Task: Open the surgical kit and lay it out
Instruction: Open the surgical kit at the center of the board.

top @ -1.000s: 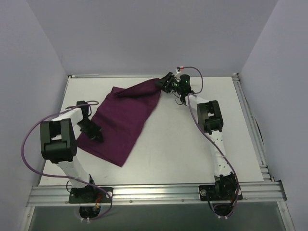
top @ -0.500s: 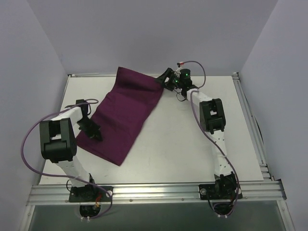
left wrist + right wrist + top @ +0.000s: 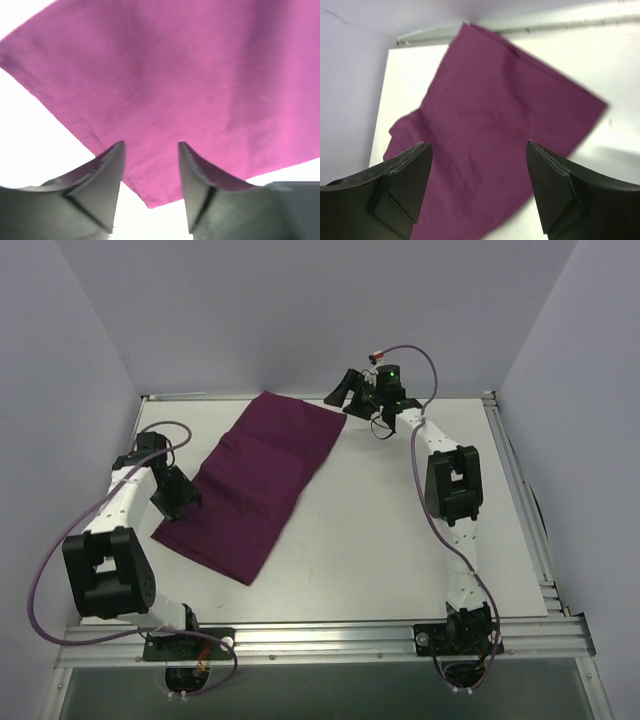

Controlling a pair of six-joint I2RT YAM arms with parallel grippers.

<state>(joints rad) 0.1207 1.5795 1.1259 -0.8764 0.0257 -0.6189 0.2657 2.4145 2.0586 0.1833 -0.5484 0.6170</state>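
Dark magenta-purple cloth wrap point(image 3: 250, 480) lies flat. Released and empty, left gripper point(image 3: 179, 500) sits at its 9 o'clock edge, right gripper point(image 3: 337, 396) likewise at 1 o'clock.

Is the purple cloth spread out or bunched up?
Spread: the dark magenta-purple cloth wrap lies flat as one long rectangle on the white table.

Much of the cloth wrap point(image 3: 200, 90) beyond the left wrist view's edges
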